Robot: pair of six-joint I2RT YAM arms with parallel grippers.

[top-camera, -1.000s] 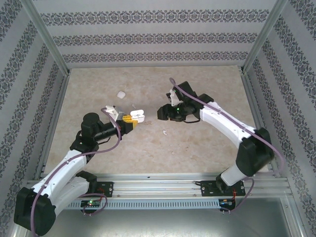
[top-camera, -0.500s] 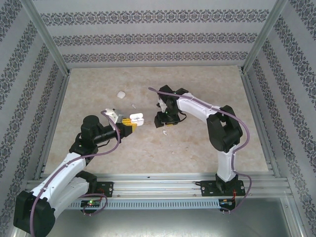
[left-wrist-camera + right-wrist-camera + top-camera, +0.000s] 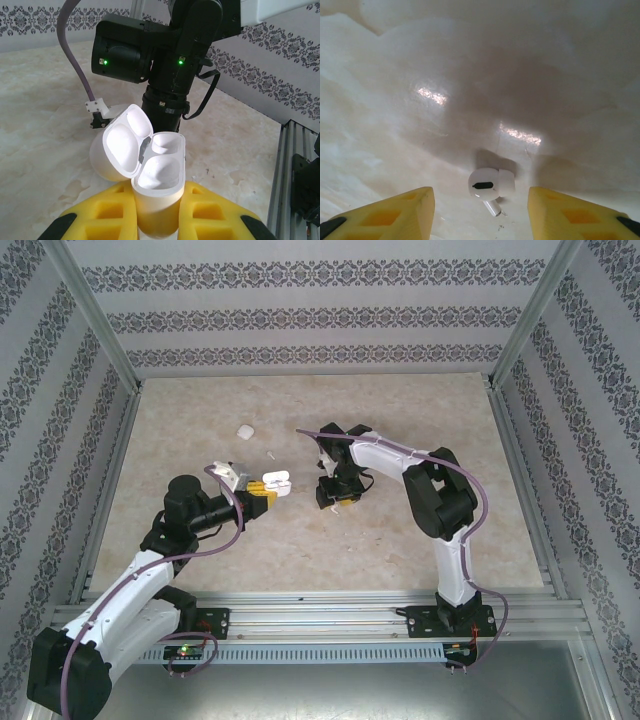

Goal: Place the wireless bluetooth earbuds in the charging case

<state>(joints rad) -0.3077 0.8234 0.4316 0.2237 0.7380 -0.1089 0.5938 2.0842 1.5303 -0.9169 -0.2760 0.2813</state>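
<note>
**Right gripper (image 3: 480, 207) drops in**

Jaws half open and empty, it has swung down to straddle 1 earbud (image 3: 487, 186) at lower centre, so pickup looks next. Left gripper (image 3: 157, 220) stays clamped on the open charging case (image 3: 159, 172).

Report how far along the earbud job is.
Done: the charging case sits lid-open in the shut left gripper, and both wells look empty. In hand: the right gripper hangs open over an earbud lying on the table, a finger on each side, not yet gripping. Left: pick it up, seat it in the case, then handle the small white piece, likely the other earbud.
</note>
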